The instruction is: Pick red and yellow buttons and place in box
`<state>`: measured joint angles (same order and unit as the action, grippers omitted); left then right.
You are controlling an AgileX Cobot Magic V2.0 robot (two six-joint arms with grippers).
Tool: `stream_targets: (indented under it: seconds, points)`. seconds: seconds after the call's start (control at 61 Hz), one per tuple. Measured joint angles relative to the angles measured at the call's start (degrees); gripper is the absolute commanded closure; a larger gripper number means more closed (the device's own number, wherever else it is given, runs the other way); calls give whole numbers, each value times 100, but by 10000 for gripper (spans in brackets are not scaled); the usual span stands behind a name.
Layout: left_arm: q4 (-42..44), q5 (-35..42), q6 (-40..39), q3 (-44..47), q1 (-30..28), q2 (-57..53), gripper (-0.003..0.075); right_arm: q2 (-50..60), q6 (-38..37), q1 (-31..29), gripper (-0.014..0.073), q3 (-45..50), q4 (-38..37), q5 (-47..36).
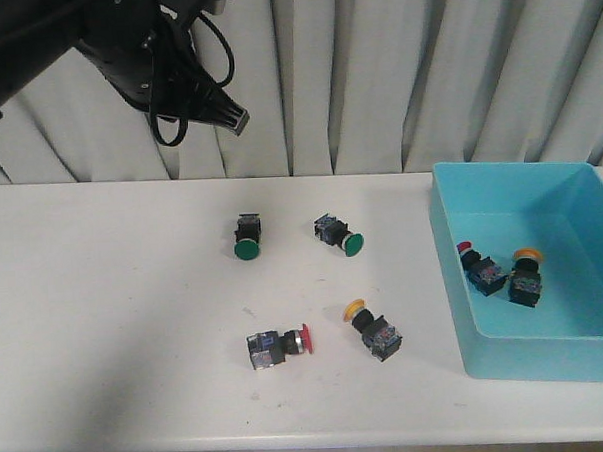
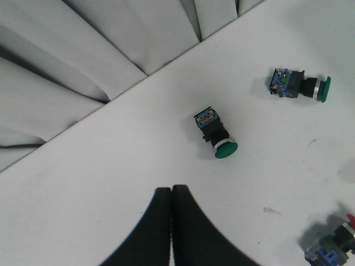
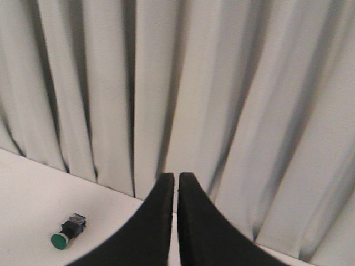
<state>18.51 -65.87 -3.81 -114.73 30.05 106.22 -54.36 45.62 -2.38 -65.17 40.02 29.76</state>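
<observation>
**Four buttons on the table, two in the box**

Nearest us on the white table [image 1: 106, 325] lie the red button [image 1: 280, 346] and, to its right, the yellow button [image 1: 375, 329], both on their sides and apart. Behind them we see two green buttons [image 1: 246, 236] [image 1: 338, 233]. At right, the box [image 1: 454, 279] holds a second red button [image 1: 480, 267] and a second yellow button [image 1: 525, 275]. We find the left gripper [image 2: 172, 191] raised above the table with its fingers pressed together, empty; the right gripper [image 3: 176, 180] likewise closed, facing the curtain [image 3: 222, 83].
</observation>
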Motion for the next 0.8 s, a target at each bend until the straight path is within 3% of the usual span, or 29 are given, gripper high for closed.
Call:
stream_targets:
  seconds: [0.804]
  points:
    - [-13,-57,0,0,0,-47,726,0,7,127,601,5,3,-226]
